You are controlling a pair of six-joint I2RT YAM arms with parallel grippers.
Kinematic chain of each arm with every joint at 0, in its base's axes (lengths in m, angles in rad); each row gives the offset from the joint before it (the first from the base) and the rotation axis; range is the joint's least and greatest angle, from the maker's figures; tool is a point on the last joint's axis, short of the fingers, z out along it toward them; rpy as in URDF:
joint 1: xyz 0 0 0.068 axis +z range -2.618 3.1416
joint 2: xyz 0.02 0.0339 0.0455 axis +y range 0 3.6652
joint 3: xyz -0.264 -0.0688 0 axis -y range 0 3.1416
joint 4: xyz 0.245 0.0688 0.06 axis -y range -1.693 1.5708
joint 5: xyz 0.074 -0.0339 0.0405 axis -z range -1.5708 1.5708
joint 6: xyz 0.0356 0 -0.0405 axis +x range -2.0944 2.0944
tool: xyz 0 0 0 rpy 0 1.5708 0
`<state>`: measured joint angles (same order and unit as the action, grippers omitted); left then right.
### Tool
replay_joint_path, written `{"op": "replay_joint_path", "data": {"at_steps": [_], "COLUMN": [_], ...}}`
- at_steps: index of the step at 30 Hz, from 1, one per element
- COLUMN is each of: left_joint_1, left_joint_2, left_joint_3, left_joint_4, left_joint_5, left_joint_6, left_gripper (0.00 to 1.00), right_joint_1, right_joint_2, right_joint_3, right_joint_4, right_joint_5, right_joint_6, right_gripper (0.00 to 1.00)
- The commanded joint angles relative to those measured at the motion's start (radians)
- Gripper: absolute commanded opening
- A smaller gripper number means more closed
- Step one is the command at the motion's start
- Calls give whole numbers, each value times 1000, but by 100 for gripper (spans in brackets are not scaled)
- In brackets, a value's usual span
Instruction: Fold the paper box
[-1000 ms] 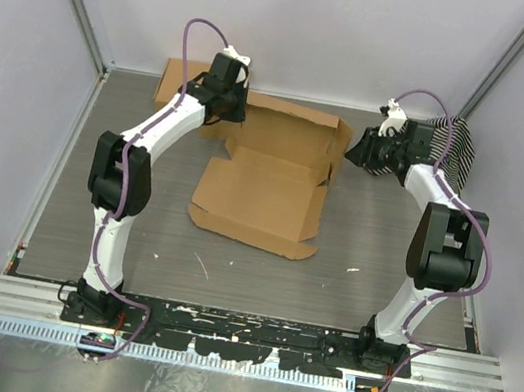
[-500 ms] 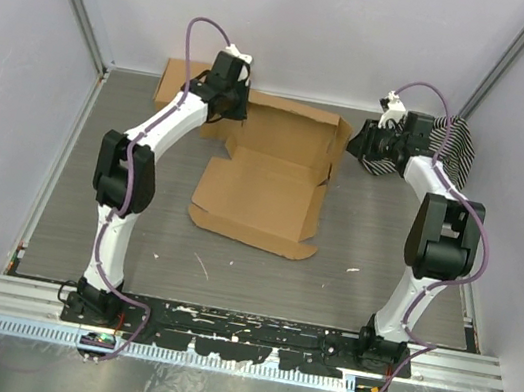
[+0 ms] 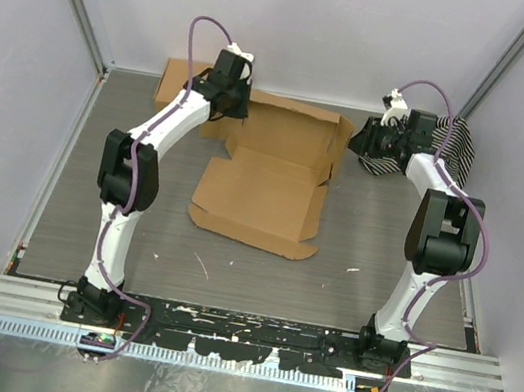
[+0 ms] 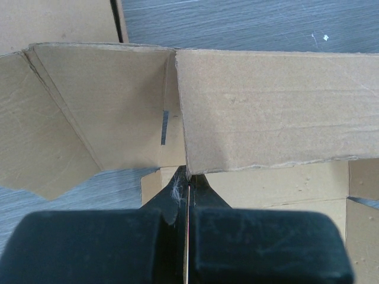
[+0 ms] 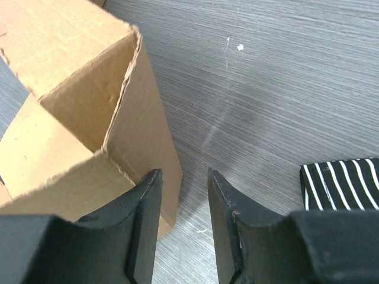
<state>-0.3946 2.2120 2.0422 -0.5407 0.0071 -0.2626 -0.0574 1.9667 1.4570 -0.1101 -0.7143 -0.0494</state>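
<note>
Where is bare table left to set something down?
Bare grey table runs from the brown corrugated-cardboard sheet to the near edge, and right of it. Crowded along the far edge: compact brown cardboard box, black-and-white striped cloth.

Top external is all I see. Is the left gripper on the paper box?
Observer: In the left wrist view, the left gripper is shut, with its tips at the lower edge of the paper box raised wall. I can't tell whether cardboard sits between them.
Operator: And the right one? It's just a dark blob by the corner for me.
Observer: In the right wrist view, the right gripper is open over bare table, with the box corner just outside one finger.
</note>
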Motion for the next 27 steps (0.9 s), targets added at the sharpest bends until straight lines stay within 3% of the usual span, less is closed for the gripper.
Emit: {"op": "replay_joint_path", "data": {"at_steps": [1, 8, 15, 27], "left_joint_1": [-1, -1, -1, -1], "left_joint_2": [47, 70, 51, -131], "left_joint_3": [54, 106, 79, -253], "left_joint_4": [-54, -73, -69, 153], "left_joint_5": [2, -4, -18, -32], "left_joint_6": [8, 11, 14, -2], "left_gripper": [0, 0, 0, 0], "right_joint_1": [-6, -10, -10, 0], "right_joint_2": [25, 62, 18, -188], "right_joint_3": [55, 109, 57, -164], "right_joint_4": [41, 25, 27, 58], "right_joint_5": [-41, -48, -99, -113], "right_joint_6": [8, 15, 17, 3], "right_gripper": [42, 42, 42, 47]}}
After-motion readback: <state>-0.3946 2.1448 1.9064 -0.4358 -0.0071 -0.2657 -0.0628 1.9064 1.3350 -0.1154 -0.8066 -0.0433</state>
